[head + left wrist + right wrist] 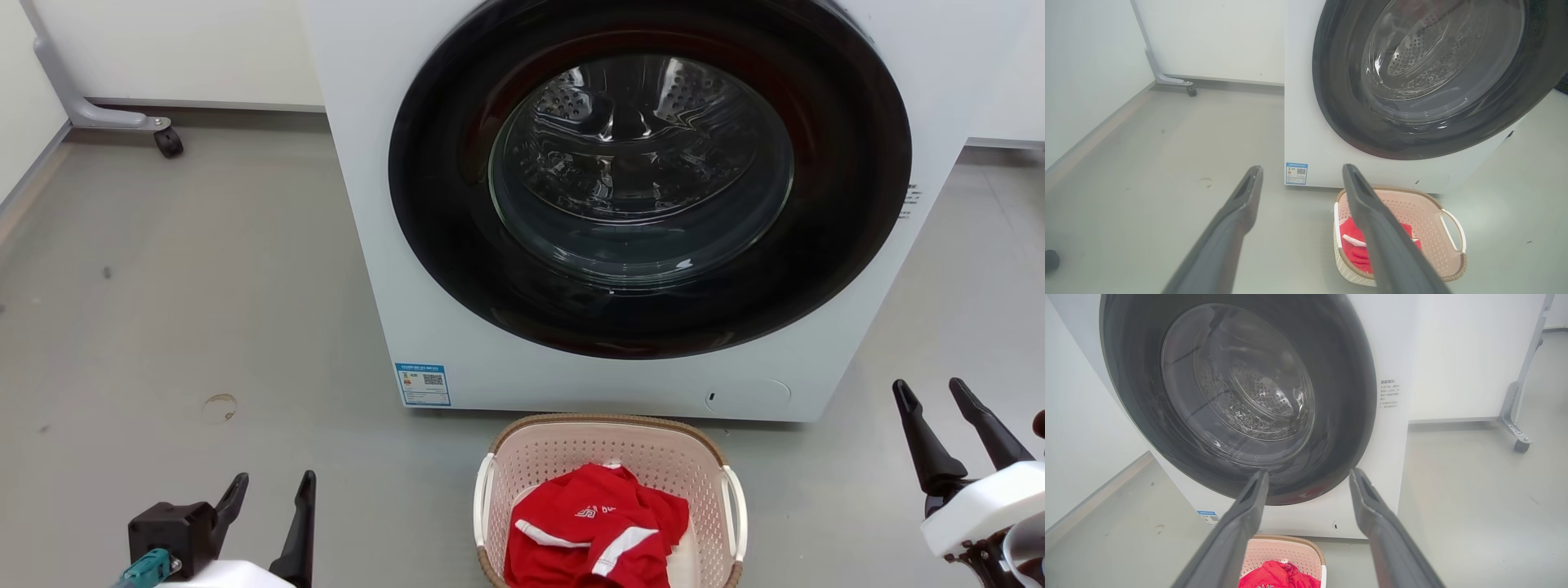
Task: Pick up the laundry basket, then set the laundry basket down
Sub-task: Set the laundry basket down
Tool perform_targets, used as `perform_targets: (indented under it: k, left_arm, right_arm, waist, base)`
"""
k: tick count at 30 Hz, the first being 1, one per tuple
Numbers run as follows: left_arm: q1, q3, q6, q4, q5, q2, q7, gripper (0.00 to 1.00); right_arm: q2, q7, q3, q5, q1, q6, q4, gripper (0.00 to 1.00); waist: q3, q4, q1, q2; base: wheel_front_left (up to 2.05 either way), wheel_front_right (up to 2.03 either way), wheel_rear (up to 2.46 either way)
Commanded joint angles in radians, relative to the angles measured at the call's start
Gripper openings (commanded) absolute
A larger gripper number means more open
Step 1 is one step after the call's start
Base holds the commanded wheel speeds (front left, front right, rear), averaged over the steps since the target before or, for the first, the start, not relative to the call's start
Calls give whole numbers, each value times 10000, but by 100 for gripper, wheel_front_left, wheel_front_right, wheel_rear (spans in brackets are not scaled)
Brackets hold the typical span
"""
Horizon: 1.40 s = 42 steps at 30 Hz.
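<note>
The laundry basket (pixel 571 453), pale pink with a brown woven-look rim and white side handles, sits on the floor just in front of the washing machine, bottom centre of the head view. A red and white garment (pixel 596 531) lies in it. The basket also shows in the left wrist view (pixel 1412 212) and at the bottom of the right wrist view (pixel 1290 551). My left gripper (pixel 273 483) hangs open well to the basket's left, empty. To the basket's right my right gripper (pixel 931 389) is open and empty. Neither touches the basket.
The white washing machine (pixel 424 269) with its closed round dark door (pixel 645 180) stands right behind the basket. A grey caster leg (pixel 167 139) of a stand is at the far left by the wall. Grey floor stretches to both sides of the basket.
</note>
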Motion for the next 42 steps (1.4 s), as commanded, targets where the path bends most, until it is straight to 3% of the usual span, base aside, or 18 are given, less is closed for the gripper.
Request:
perform_targets:
  k: [1,12,42]
  left_arm:
    - [-435,369,20,-297,21,379,40,100]
    - [-824,223,-270,-361,-105,532,581,100]
    - [-994,249,-355,-269,-110,553,486,100]
  right_arm:
    - [-250,53,60,-80,-58,-29,-314,100]
    - [-121,280,63,-266,35,-29,-481,100]
    - [-97,390,8,-401,57,-29,-671,100]
  waist:
    - [2,17,0,-1]
    - [-16,108,0,-1]
    - [-20,148,0,-1]
  base:
    - [0,0,0]
    - [0,0,0]
    - [0,0,0]
